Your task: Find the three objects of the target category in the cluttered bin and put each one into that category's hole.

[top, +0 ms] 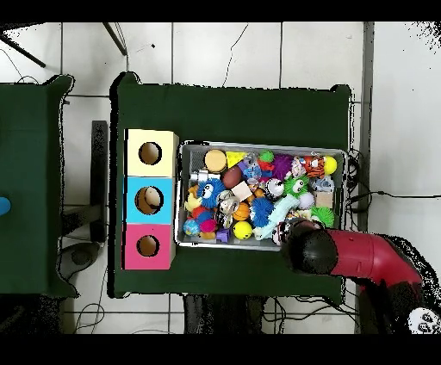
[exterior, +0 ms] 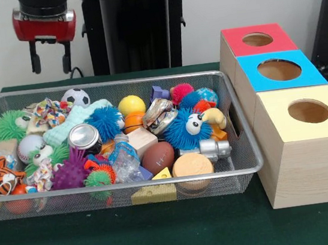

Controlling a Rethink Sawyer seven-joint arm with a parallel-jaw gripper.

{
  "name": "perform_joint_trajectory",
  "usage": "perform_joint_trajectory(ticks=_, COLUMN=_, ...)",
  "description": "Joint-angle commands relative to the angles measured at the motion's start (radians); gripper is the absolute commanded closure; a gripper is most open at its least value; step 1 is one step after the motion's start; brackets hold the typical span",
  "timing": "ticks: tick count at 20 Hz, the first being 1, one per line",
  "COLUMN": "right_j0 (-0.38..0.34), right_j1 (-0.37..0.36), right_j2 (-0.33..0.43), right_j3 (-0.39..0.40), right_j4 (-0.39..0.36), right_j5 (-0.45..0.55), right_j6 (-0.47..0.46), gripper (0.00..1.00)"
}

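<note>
End effector (exterior: 51,57) hangs upper left of frame, fingers apart, empty, above wire bin (exterior: 243,148). Toys heaped centre; three holed boxes (exterior: 302,134) at right. Target category unclear. Risk: tangled clutter, so a grab may snag neighbours or slip.

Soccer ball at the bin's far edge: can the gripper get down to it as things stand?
Probably yes. The soccer ball sits on top of the pile, uncovered, and the open gripper hangs just above and slightly beside it with nothing between.

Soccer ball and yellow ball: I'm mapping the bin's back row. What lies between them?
In the front view, a mint knitted band and blue spiky ball lie between the soccer ball and yellow ball.
</note>
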Motion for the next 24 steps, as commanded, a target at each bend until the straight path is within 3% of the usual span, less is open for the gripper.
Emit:
perform_joint_trajectory(ticks=1, right_j0=0.012, right_j1=0.077, right_j2=-0.055, right_j3=-0.099, right_j4=-0.026, right_j5=-0.017, right_j6=0.135, gripper=0.0)
perform_joint_trajectory(ticks=5, right_j0=0.001, right_j1=0.144, right_j2=-0.04, right_j3=-0.155, right_j4=-0.018, right_j5=-0.016, right_j6=0.094, gripper=0.0)
perform_joint_trajectory(ticks=12, right_j0=-0.045, right_j1=0.194, right_j2=0.013, right_j3=-0.225, right_j4=0.003, right_j5=0.049, right_j6=-0.012, gripper=0.0)
perform_joint_trajectory(ticks=19, right_j0=-0.039, right_j1=0.24, right_j2=0.009, right_j3=-0.212, right_j4=0.004, right_j5=0.004, right_j6=0.032, gripper=0.0)
perform_joint_trajectory(ticks=24, right_j0=-0.032, right_j1=0.321, right_j2=0.005, right_j3=-0.208, right_j4=-0.011, right_j5=-0.071, right_j6=0.069, gripper=0.0)
